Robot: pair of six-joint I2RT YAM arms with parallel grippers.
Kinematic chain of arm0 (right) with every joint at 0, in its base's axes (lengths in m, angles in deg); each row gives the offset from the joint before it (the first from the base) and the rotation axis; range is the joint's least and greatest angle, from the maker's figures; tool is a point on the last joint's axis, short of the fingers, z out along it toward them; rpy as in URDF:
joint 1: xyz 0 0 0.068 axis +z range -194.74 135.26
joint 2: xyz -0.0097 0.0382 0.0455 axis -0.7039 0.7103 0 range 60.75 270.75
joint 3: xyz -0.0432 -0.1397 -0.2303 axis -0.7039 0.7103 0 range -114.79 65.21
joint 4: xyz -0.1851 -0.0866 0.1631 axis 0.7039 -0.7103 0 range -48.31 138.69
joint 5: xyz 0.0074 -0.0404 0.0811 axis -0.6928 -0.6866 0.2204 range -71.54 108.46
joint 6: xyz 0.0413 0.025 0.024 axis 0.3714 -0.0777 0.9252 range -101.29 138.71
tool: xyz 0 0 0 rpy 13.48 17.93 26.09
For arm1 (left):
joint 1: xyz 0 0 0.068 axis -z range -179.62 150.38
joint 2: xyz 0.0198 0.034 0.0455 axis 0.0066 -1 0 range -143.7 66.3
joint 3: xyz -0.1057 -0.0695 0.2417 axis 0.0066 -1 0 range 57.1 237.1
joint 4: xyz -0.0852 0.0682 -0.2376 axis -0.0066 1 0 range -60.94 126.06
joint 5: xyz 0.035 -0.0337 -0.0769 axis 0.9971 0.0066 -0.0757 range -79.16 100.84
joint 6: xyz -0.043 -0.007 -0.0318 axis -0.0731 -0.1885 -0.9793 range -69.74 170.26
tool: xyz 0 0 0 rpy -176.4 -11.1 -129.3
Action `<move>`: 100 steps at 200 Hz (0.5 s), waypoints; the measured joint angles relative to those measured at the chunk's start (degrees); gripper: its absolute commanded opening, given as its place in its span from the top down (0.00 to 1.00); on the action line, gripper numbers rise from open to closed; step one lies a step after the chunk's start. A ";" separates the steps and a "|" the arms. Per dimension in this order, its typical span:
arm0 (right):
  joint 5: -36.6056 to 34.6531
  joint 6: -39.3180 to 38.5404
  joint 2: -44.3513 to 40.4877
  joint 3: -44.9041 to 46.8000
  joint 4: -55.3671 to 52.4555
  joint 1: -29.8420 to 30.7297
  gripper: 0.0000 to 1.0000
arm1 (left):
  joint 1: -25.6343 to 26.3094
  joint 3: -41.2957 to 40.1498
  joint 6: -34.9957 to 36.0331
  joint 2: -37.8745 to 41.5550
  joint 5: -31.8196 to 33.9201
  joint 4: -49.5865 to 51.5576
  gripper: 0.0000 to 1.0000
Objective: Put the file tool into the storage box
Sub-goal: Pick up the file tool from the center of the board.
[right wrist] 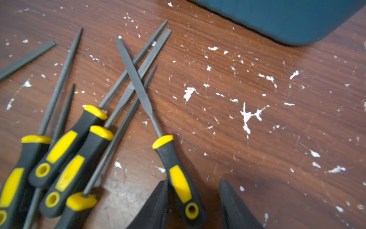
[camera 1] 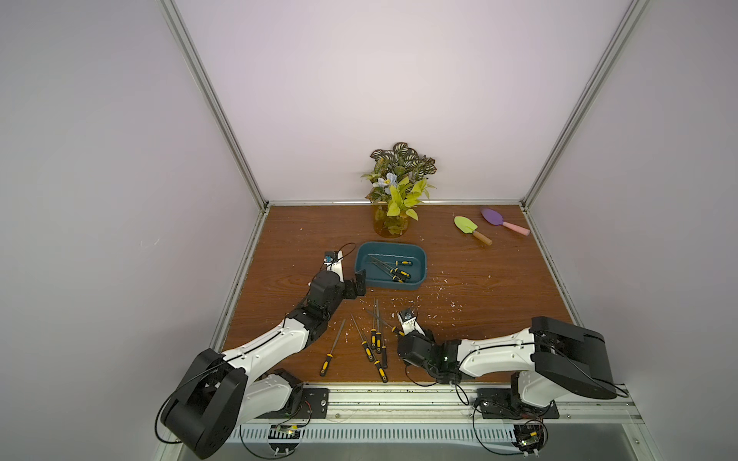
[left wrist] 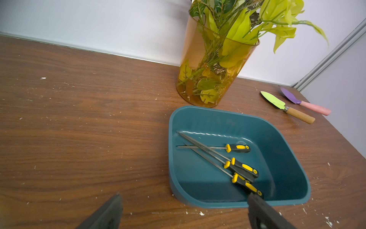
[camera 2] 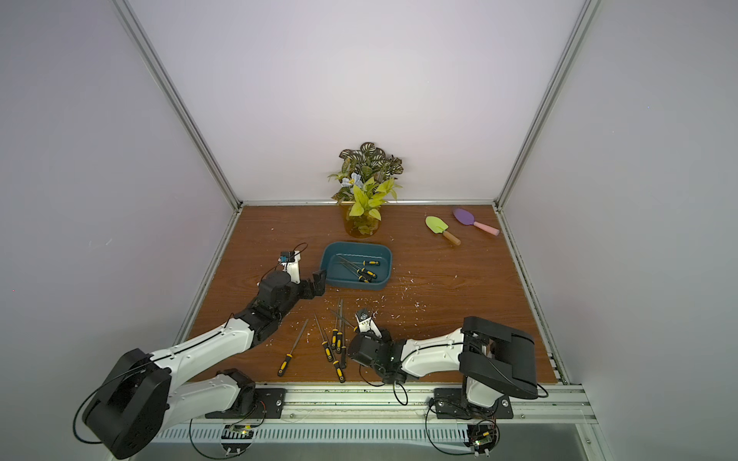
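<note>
In both top views I see the storage box (camera 1: 399,285) in the middle of the table (camera 1: 479,319). A leafy vase (camera 1: 391,229) stands right behind it, a green trowel (camera 1: 465,224) and a purple trowel (camera 1: 493,216) lie in the far right corner, and there is open wood to the box's right. My left wrist view shows the left pincer (left wrist: 184,197) spread wide and empty at the box's near corner, with three, maybe four, stored files (left wrist: 237,148) inside. My right wrist view has the right pincer (right wrist: 193,181) straddling the file tool (right wrist: 168,154) on the table, jaws apart and unclamped; its blade crosses other blades, and four more handles (right wrist: 59,156) crowd one side.
</note>
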 measured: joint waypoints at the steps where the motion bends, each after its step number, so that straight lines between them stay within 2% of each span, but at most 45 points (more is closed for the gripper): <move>1: 0.00 0.00 0.00 0.00 0.04 0.00 0.56 | 0.00 0.00 0.00 0.00 0.00 0.00 0.00; 30: -0.22 -1.11 2.75 -0.22 3.61 0.02 0.66 | 0.00 0.00 0.00 0.00 -0.02 0.00 0.00; 71: -1.03 -2.80 5.44 -1.09 7.61 0.02 0.87 | 0.00 0.00 0.02 0.00 0.00 0.00 0.00; 100: -1.64 -4.44 4.39 -0.94 7.54 0.02 0.94 | 0.00 0.00 0.02 0.24 0.04 0.17 0.00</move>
